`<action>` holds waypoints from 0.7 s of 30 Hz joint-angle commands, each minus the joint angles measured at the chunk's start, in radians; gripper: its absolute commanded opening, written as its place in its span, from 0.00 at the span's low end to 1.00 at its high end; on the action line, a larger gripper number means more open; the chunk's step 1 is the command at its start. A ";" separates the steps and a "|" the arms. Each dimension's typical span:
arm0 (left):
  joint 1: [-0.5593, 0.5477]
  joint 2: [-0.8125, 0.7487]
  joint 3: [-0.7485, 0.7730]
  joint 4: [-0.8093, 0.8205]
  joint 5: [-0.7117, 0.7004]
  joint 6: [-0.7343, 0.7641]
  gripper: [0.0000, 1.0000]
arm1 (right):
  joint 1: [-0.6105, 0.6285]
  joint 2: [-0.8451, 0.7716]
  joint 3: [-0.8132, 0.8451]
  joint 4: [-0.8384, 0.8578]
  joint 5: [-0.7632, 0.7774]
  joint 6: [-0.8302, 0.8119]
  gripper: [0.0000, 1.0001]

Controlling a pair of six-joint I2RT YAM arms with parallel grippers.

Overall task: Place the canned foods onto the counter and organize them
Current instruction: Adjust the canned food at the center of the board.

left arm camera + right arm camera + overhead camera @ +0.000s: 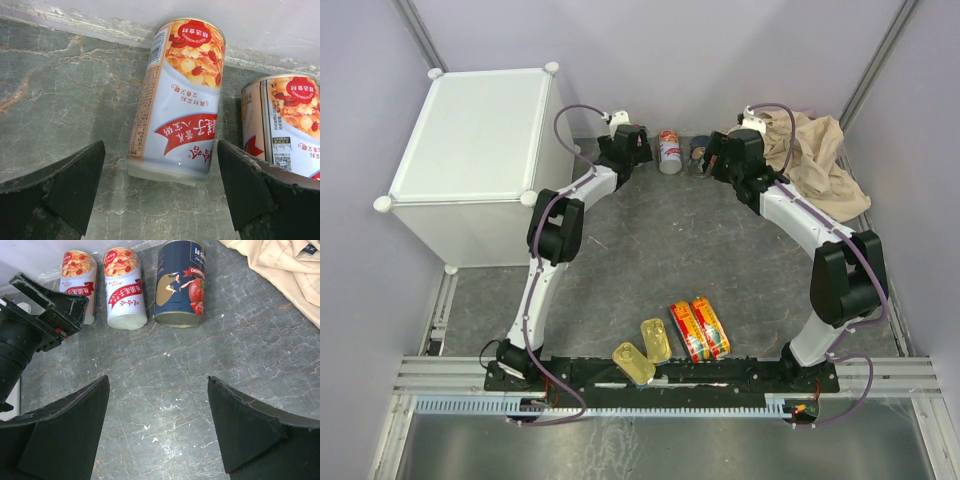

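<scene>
Two white-and-red cans lie at the back wall. One lies straight ahead of my open left gripper, beyond its fingertips and untouched. The other lies just right of it and also shows from above. A dark can with a red label lies next to them, ahead of my open right gripper, which holds nothing. Two gold tins and two red-yellow flat tins lie near the arm bases. The white counter stands at the far left with nothing on top.
A beige cloth is heaped at the back right, close to the right arm, and shows in the right wrist view. The left gripper partly hides the leftmost can there. Walls close in the back and both sides.
</scene>
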 commanded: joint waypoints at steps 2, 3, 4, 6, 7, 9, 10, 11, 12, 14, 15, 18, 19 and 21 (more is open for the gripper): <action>0.003 0.034 0.094 0.010 0.002 -0.025 1.00 | 0.004 -0.002 0.026 0.047 -0.008 -0.010 0.87; 0.006 0.041 0.101 0.010 0.005 -0.026 1.00 | 0.004 0.004 0.027 0.048 -0.011 -0.008 0.87; 0.007 0.048 0.109 0.008 0.008 -0.026 0.99 | 0.004 0.009 0.030 0.050 -0.013 -0.008 0.87; 0.010 0.062 0.128 -0.001 0.009 -0.028 0.99 | 0.004 0.017 0.033 0.052 -0.012 -0.008 0.87; 0.011 0.067 0.133 -0.004 0.012 -0.029 0.98 | 0.004 0.021 0.035 0.053 -0.011 -0.008 0.86; 0.013 0.075 0.134 -0.005 0.020 -0.033 0.97 | 0.004 0.031 0.038 0.052 -0.010 -0.010 0.86; 0.013 0.077 0.134 -0.006 0.025 -0.036 0.96 | 0.004 0.034 0.040 0.051 -0.010 -0.009 0.86; 0.014 0.080 0.134 -0.010 0.030 -0.039 0.95 | 0.004 0.037 0.040 0.053 -0.010 -0.008 0.86; 0.014 0.082 0.135 -0.016 0.033 -0.041 0.94 | 0.004 0.039 0.039 0.054 -0.011 -0.007 0.86; 0.014 0.081 0.127 -0.023 0.040 -0.042 0.93 | 0.004 0.042 0.038 0.054 -0.015 -0.005 0.86; 0.014 0.078 0.121 -0.024 0.044 -0.041 0.91 | 0.004 0.040 0.038 0.056 -0.016 -0.004 0.86; 0.016 0.061 0.084 -0.008 0.060 -0.037 0.84 | 0.004 0.032 0.031 0.056 -0.020 -0.003 0.85; 0.018 0.053 0.066 0.004 0.071 -0.037 0.80 | 0.004 0.028 0.027 0.056 -0.017 -0.005 0.85; 0.020 0.034 0.033 0.026 0.102 -0.040 0.69 | 0.005 0.018 0.021 0.054 -0.013 -0.008 0.85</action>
